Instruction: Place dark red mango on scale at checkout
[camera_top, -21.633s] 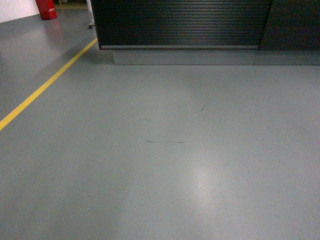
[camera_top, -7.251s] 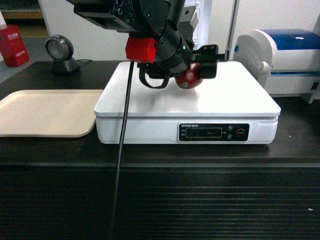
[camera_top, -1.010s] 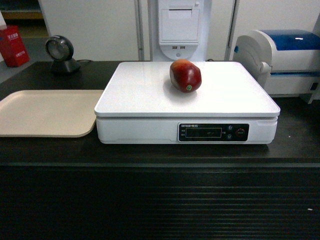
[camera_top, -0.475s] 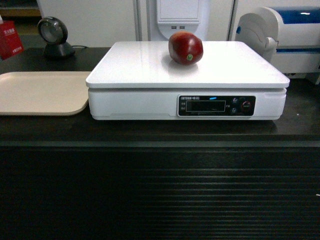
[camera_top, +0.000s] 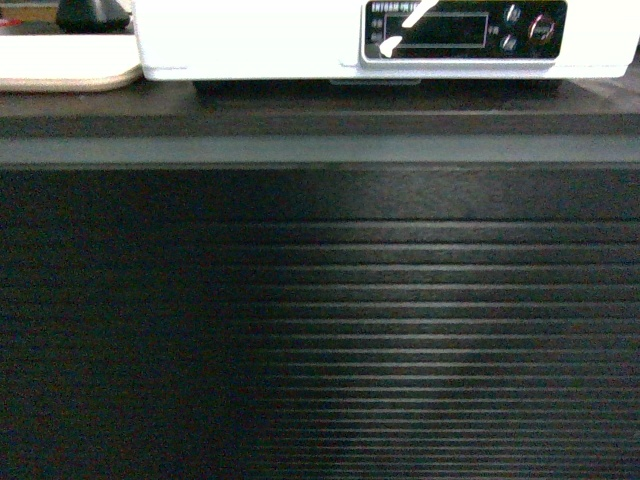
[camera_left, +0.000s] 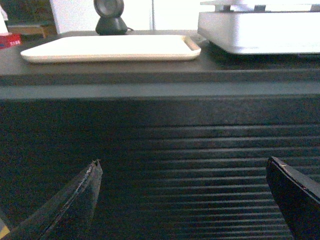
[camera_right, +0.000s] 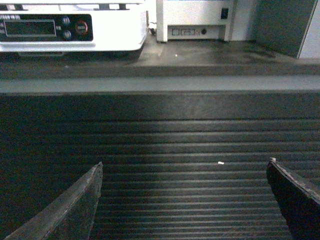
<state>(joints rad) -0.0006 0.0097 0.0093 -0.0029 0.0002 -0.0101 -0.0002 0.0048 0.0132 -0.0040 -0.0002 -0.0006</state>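
One beige tray (camera_top: 60, 70) lay at the left on the checkout (camera_top: 320, 320), with one black scanner (camera_left: 110, 15) standing behind it. To its right sat one white scale (camera_top: 250, 45), of which the head view caught only the front, with its one black display strip (camera_top: 465, 30). The platter top was out of frame, so the dark red mango could not be seen in any view. One white printer (camera_right: 195, 20) stood right of the scale. The left gripper (camera_left: 182, 195) and the right gripper (camera_right: 182, 195) each faced the ribbed panel, two fingers spread wide, holding nothing.
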